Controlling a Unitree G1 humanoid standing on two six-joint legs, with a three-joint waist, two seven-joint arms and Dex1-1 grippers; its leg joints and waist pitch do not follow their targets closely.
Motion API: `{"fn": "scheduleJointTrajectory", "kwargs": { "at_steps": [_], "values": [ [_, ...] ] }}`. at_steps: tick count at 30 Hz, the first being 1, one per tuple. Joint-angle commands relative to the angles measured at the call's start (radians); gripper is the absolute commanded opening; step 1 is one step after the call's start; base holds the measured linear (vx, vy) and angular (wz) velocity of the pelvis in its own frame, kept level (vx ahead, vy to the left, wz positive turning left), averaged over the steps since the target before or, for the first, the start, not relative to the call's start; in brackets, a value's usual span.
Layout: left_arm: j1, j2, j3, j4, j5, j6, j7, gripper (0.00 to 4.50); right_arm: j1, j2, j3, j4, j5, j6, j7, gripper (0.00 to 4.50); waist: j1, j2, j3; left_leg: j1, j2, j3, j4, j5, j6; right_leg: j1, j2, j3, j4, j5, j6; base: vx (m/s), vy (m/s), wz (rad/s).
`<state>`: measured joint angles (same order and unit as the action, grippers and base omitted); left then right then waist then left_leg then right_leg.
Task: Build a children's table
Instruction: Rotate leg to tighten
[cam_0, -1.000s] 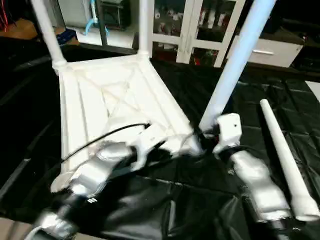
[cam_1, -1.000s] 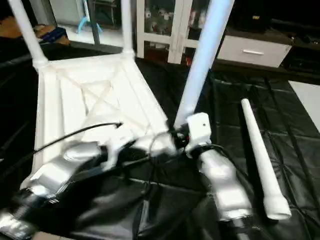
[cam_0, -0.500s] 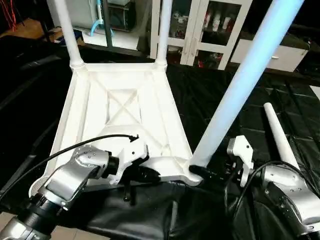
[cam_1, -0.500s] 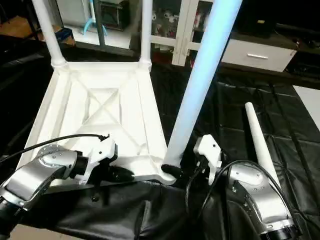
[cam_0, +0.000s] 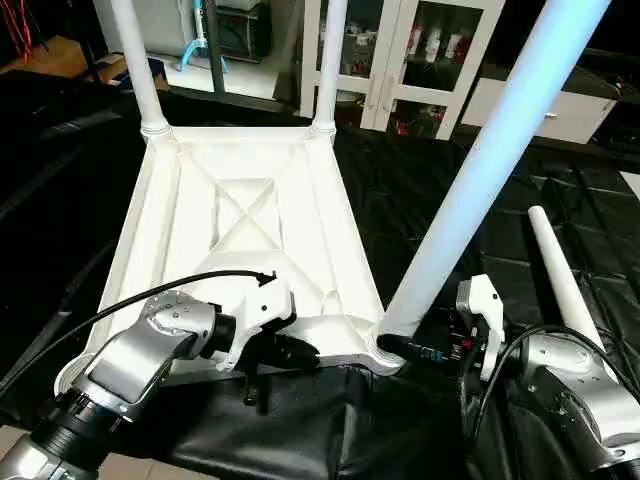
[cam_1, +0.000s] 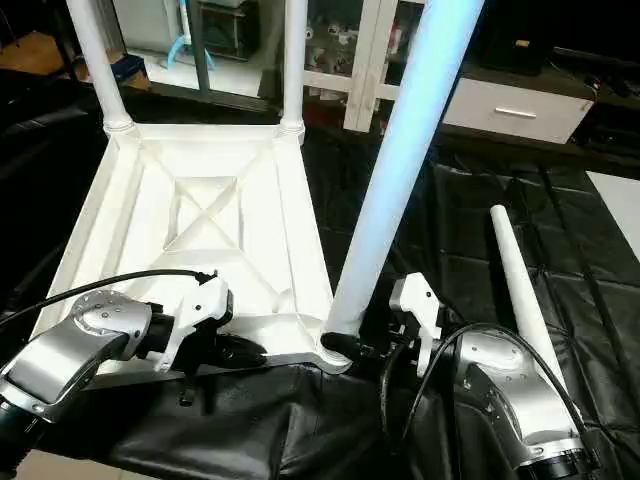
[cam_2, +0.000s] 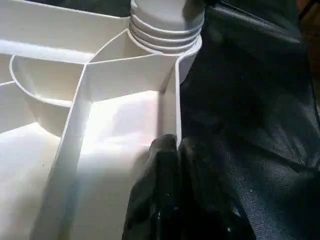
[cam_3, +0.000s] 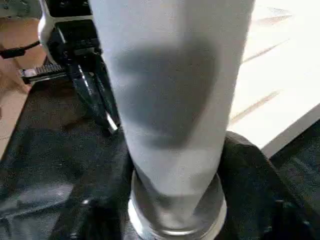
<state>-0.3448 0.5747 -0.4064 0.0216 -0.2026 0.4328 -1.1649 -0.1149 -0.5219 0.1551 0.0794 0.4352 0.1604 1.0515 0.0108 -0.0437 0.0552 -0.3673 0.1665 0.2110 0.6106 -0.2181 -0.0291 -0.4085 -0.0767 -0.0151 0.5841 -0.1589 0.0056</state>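
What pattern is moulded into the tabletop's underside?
Raised ribs forming an X inside a rectangle on the white tabletop; clearest in the left eye view.

Light is even and fairly bright in both head views, falling from overhead: the white table top (cam_0: 250, 230) reads clean, and the upright leg (cam_0: 480, 180) at 2 o'clock takes a bluish cast. The black sheet (cam_0: 560, 230) carries soft sheen along its creases. Head views are sharp. In the left wrist view the rib wall (cam_2: 75, 135) glares white; the right wrist view shows a broad grey shadow across the leg, close and soft-focused
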Motion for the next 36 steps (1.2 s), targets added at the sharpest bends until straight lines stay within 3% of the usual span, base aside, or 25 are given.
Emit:
{"fn": "scheduleJointTrajectory", "kwargs": {
  "at_steps": [1, 6, 8, 10, 11, 13, 15, 17, 18, 19, 21, 23, 25, 27, 28, 30, 31, 33, 35, 36],
  "values": [
    [0.013, 0.013, -0.034, -0.033, -0.021, 0.010, -0.074, 0.00, 0.003, -0.021, -0.063, 0.017, 0.013, 0.011, -0.015, 2.12, -0.001, 0.006, -0.051, 0.019, 0.066, -0.032, -0.088, -0.195, 0.040, 0.034, -0.056, 0.030, -0.052, -0.214, -0.248, 0.000, 0.000, 0.00],
    [0.016, 0.012, -0.033, -0.036, -0.021, 0.021, -0.069, 0.00, -0.001, 0.000, -0.087, 0.033, 0.010, 0.019, -0.060, 1.98, -0.001, 0.005, -0.052, 0.018, 0.065, -0.031, -0.086, -0.183, 0.044, 0.034, -0.055, 0.030, -0.050, -0.197, -0.254, 0.000, 0.000, 0.00],
    [0.008, -0.009, -0.029, -0.021, -0.005, 0.045, -0.022, 0.00, -0.028, 0.026, -0.099, 0.090, -0.056, -0.005, -0.175, 1.97, -0.004, 0.006, -0.054, 0.018, 0.066, -0.031, -0.086, -0.181, 0.040, 0.033, -0.056, 0.030, -0.049, -0.200, -0.256, 0.000, 0.000, 0.00],
    [-0.007, -0.046, -0.019, 0.001, 0.011, 0.090, 0.050, 0.00, -0.057, 0.058, -0.112, 0.150, -0.128, -0.015, -0.323, 1.95, -0.012, 0.004, -0.049, 0.016, 0.063, -0.033, -0.090, -0.226, 0.006, 0.029, -0.055, 0.029, -0.057, -0.279, -0.242, 0.000, 0.000, 0.00],
    [-0.017, -0.070, -0.012, 0.016, 0.024, 0.110, 0.097, 0.00, -0.071, 0.085, -0.131, 0.171, -0.142, -0.002, -0.408, 1.94, -0.015, 0.003, -0.048, 0.015, 0.062, -0.035, -0.092, -0.243, -0.003, 0.031, -0.055, 0.028, -0.060, -0.312, -0.231, 0.000, 0.000, 0.00],
    [-0.064, -0.199, 0.047, 0.095, 0.058, 0.202, 0.314, 0.00, -0.090, 0.174, -0.178, 0.190, -0.187, 0.068, -0.671, 1.92, -0.026, -0.001, -0.052, 0.015, 0.059, -0.041, -0.090, -0.274, -0.039, 0.027, -0.057, 0.028, -0.064, -0.386, -0.198, 0.000, 0.000, 0.00],
    [-0.099, -0.307, 0.106, 0.162, 0.069, 0.219, 0.479, 0.00, -0.093, 0.239, -0.185, 0.178, -0.245, 0.111, -0.843, 1.91, -0.034, -0.005, -0.053, 0.015, 0.057, -0.041, -0.088, -0.288, -0.053, 0.023, -0.055, 0.028, -0.072, -0.413, -0.180, 0.000, 0.000, 0.00],
    [-0.122, -0.369, 0.136, 0.203, 0.075, 0.195, 0.569, 0.00, -0.098, 0.291, -0.185, 0.174, -0.287, 0.117, -0.951, 1.91, -0.034, -0.006, -0.054, 0.013, 0.055, -0.041, -0.087, -0.290, -0.054, 0.021, -0.053, 0.028, -0.076, -0.423, -0.157, 0.000, 0.000, 0.00],
    [-0.122, -0.369, 0.136, 0.203, 0.075, 0.195, 0.569, 0.00, -0.098, 0.291, -0.185, 0.174, -0.287, 0.117, -0.951, 1.90, -0.032, -0.010, -0.057, 0.014, 0.051, -0.039, -0.084, -0.291, -0.042, 0.019, -0.053, 0.028, -0.079, -0.431, -0.139, 0.000, 0.000, 0.00],
    [-0.131, -0.386, 0.142, 0.218, 0.080, 0.183, 0.594, 0.00, -0.103, 0.312, -0.185, 0.175, -0.298, 0.115, -0.987, 1.90, -0.029, -0.007, -0.058, 0.009, 0.051, -0.040, -0.084, -0.282, -0.024, 0.024, -0.054, 0.029, -0.078, -0.423, -0.126, 0.000, 0.000, 0.00],
    [-0.159, -0.448, 0.139, 0.263, 0.103, 0.134, 0.669, 0.00, -0.138, 0.401, -0.149, 0.200, -0.355, 0.092, -1.096, 1.90, -0.032, -0.006, -0.058, 0.009, 0.050, -0.037, -0.083, -0.266, -0.016, 0.015, -0.051, 0.030, -0.081, -0.400, -0.125, 0.000, 0.000, 0.00],
    [-0.171, -0.486, 0.136, 0.270, 0.105, 0.135, 0.685, 0.00, -0.171, 0.443, -0.102, 0.227, -0.381, 0.080, -1.119, 1.90, -0.036, -0.003, -0.061, 0.007, 0.049, -0.039, -0.084, -0.258, -0.022, 0.018, -0.049, 0.027, -0.077, -0.384, -0.129, 0.000, 0.000, 0.00],
    [-0.173, -0.481, 0.118, 0.263, 0.127, 0.141, 0.674, 0.00, -0.185, 0.451, -0.092, 0.234, -0.370, 0.056, -1.099, 1.90, -0.033, -0.001, -0.062, 0.003, 0.050, -0.040, -0.085, -0.251, -0.012, 0.025, -0.049, 0.026, -0.072, -0.339, -0.127, 0.000, 0.000, 0.00],
    [-0.167, -0.469, 0.116, 0.257, 0.132, 0.155, 0.659, 0.00, -0.177, 0.460, -0.108, 0.213, -0.307, 0.022, -1.027, 1.90, -0.032, 0.002, -0.062, 0.006, 0.051, -0.038, -0.085, -0.252, 0.000, 0.024, -0.049, 0.027, -0.070, -0.308, -0.132, 0.000, 0.000, 0.00],
    [-0.162, -0.454, 0.105, 0.253, 0.137, 0.153, 0.651, 0.00, -0.166, 0.459, -0.102, 0.184, -0.275, 0.006, -0.967, 2.45, -0.030, 0.001, -0.063, 0.006, 0.052, -0.037, -0.084, -0.243, 0.010, 0.025, -0.049, 0.027, -0.068, -0.281, -0.141, 0.000, 0.000, 0.00],
    [-0.144, -0.408, 0.074, 0.226, 0.135, 0.159, 0.601, 0.00, -0.132, 0.419, -0.064, 0.105, -0.258, -0.029, -0.860, 2.59, -0.026, 0.001, -0.064, 0.001, 0.054, -0.037, -0.083, -0.207, 0.024, 0.033, -0.051, 0.027, -0.061, -0.231, -0.154, 0.000, 0.000, 0.00],
    [-0.134, -0.389, 0.065, 0.213, 0.130, 0.155, 0.574, 0.00, -0.122, 0.405, -0.066, 0.083, -0.250, -0.025, -0.840, 2.66, -0.023, 0.002, -0.063, 0.003, 0.055, -0.034, -0.080, -0.193, 0.040, 0.029, -0.051, 0.028, -0.059, -0.200, -0.167, 0.000, 0.000, 0.00],
    [-0.113, -0.344, 0.041, 0.185, 0.122, 0.152, 0.512, 0.00, -0.104, 0.379, -0.083, 0.049, -0.230, -0.018, -0.811, 2.80, -0.030, -0.001, -0.063, -0.014, 0.054, -0.041, -0.084, -0.170, 0.052, 0.044, -0.054, 0.026, -0.053, -0.198, -0.170, 0.000, 0.000, 0.00],
    [-0.074, -0.273, 0.001, 0.140, 0.112, 0.104, 0.394, 0.00, -0.100, 0.334, -0.111, 0.027, -0.227, -0.023, -0.777, 3.06, -0.028, 0.001, -0.062, -0.001, 0.058, -0.041, -0.083, -0.187, 0.047, 0.032, -0.054, 0.026, -0.060, -0.239, -0.171, 0.000, 0.000, 0.00],
    [-0.050, -0.233, -0.019, 0.113, 0.110, 0.068, 0.332, 0.00, -0.098, 0.305, -0.118, 0.012, -0.197, -0.006, -0.716, 3.12, -0.028, 0.003, -0.062, 0.003, 0.058, -0.040, -0.082, -0.186, 0.042, 0.032, -0.053, 0.028, -0.055, -0.229, -0.183, 0.000, 0.000, 0.00]
  ]
}}
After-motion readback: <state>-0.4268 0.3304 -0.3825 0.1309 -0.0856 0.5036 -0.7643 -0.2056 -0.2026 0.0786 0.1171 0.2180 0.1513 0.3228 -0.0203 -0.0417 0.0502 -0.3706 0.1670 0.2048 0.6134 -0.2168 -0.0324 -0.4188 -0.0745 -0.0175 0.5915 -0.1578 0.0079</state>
